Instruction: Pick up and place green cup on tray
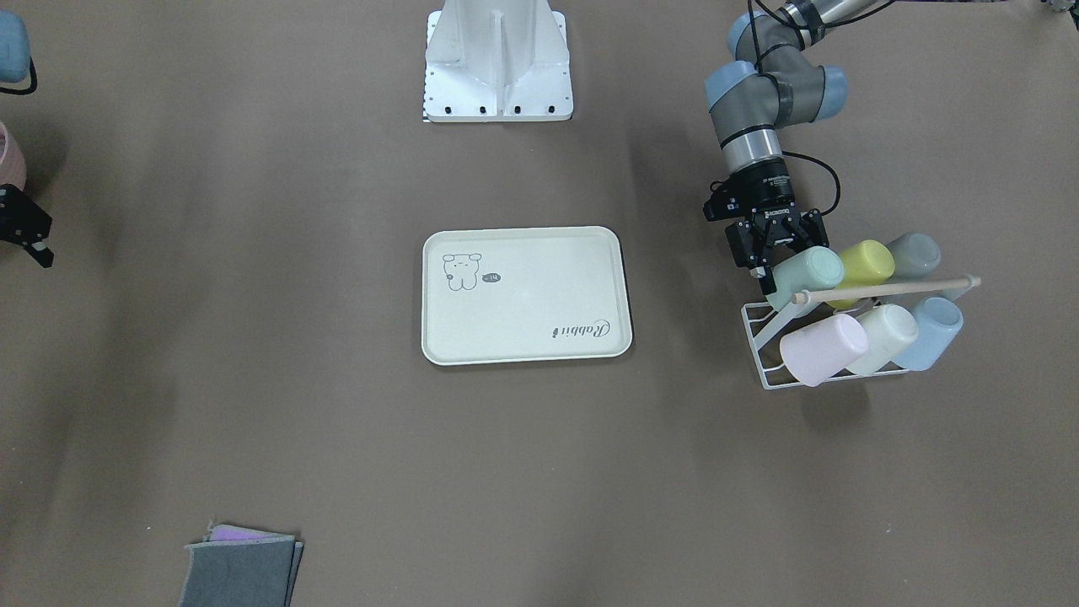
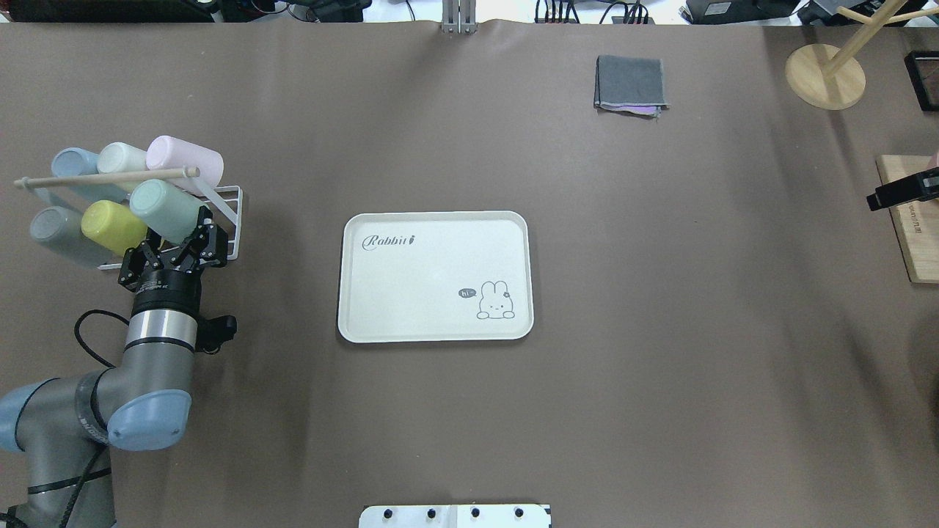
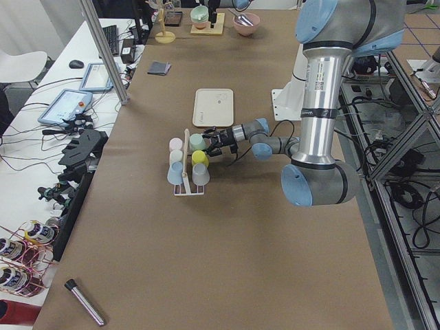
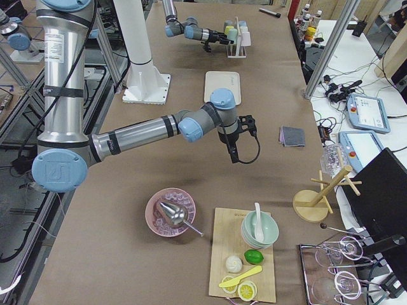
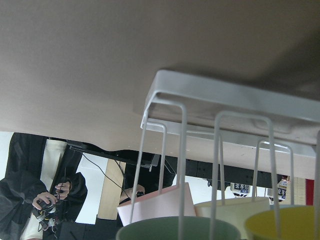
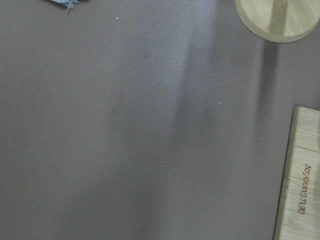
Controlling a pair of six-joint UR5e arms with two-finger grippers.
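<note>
The green cup [image 1: 807, 271] lies tilted on a white wire rack [image 1: 763, 337], at the end nearest the tray, next to a yellow-green cup [image 1: 864, 263]. It also shows in the overhead view [image 2: 163, 207]. My left gripper [image 2: 176, 243] is open at the cup's mouth end, a finger on either side, holding nothing. In the left wrist view the cup's rim [image 5: 175, 229] sits at the bottom edge behind the rack wires. The cream tray [image 2: 433, 275] lies bare in the table's middle [image 1: 523, 295]. My right gripper [image 2: 899, 192] hangs at the table's far right; its jaws are wide open.
The rack also carries grey-blue [image 2: 62, 235], pink [image 2: 187, 160], cream [image 2: 121, 158] and light blue [image 2: 73, 163] cups under a wooden bar [image 2: 103, 177]. Folded grey cloths [image 2: 631, 82], a wooden stand [image 2: 825, 73] and a cutting board [image 2: 910, 227] lie on the right.
</note>
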